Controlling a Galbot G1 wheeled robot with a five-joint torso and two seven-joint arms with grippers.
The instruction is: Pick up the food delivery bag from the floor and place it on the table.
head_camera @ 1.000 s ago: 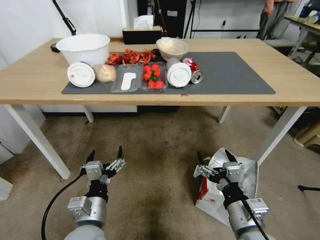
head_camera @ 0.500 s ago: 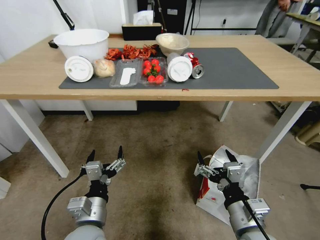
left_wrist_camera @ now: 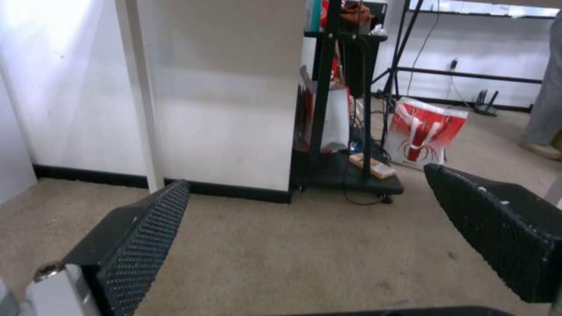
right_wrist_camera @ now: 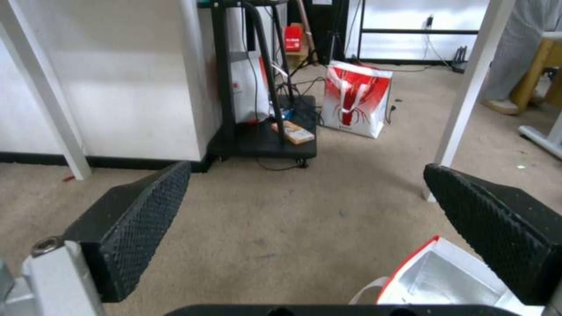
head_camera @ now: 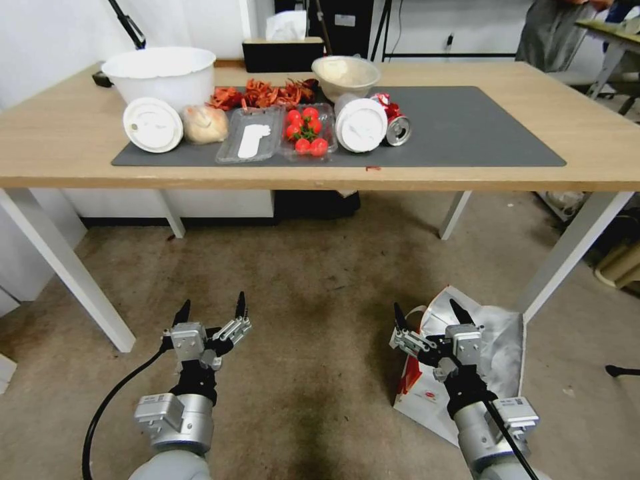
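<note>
The food delivery bag lies on the floor at the right, near a white table leg; it is white with a red side panel and silver foil lining, and its open mouth shows in the right wrist view. My right gripper hovers open just above and in front of the bag, partly covering it. Over bare carpet at the left, my left gripper hangs open and holds nothing. The table with its dark grey mat stands ahead.
On the mat sit a white bowl, lidded cups, a tomato tray, a can and red scraps. White table legs flank the floor. A smaller red-printed bag and a black rack stand behind.
The whole head view has shifted: the table sits higher and nearer in frame, so the camera has moved. Both grippers stay open in the same pose.
</note>
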